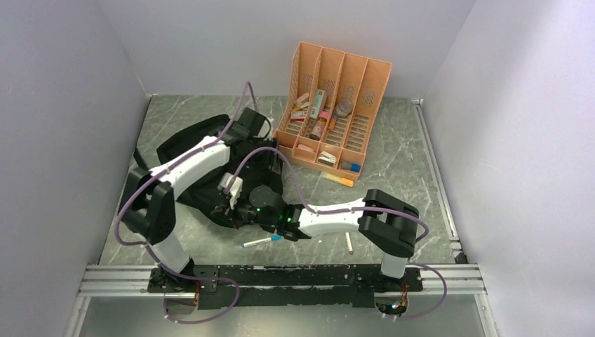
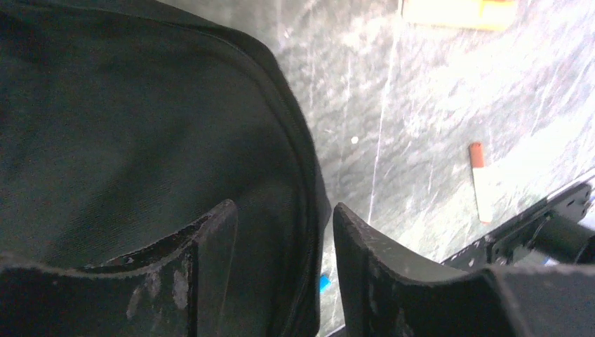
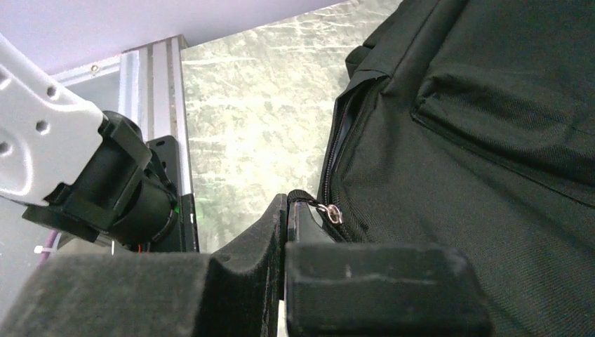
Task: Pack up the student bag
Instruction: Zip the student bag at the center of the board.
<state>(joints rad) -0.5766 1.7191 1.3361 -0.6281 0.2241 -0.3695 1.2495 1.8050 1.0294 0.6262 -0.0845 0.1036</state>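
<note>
Your right gripper (image 3: pixel 288 203) is shut tight on the zipper pull (image 3: pixel 330 212) of the bag (image 3: pixel 491 175), which lies just ahead of its fingers, likely to draw the zipper open. Your left gripper (image 2: pixel 282 210) stands half open astride the bag's rim, pinching nothing, probably ready to steady it. The overhead view shows you the pen (image 1: pixel 259 241) lying loose just beside the right gripper.

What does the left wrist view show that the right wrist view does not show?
Only the left wrist view shows the left gripper, open, with the edge of the bag between its fingers. It also shows a white stick with a red tip and a yellow thing on the table. Only the right wrist view shows the right gripper shut on the zipper tab, and a metal rail. Both views show the black bag and the marbled table.
</note>
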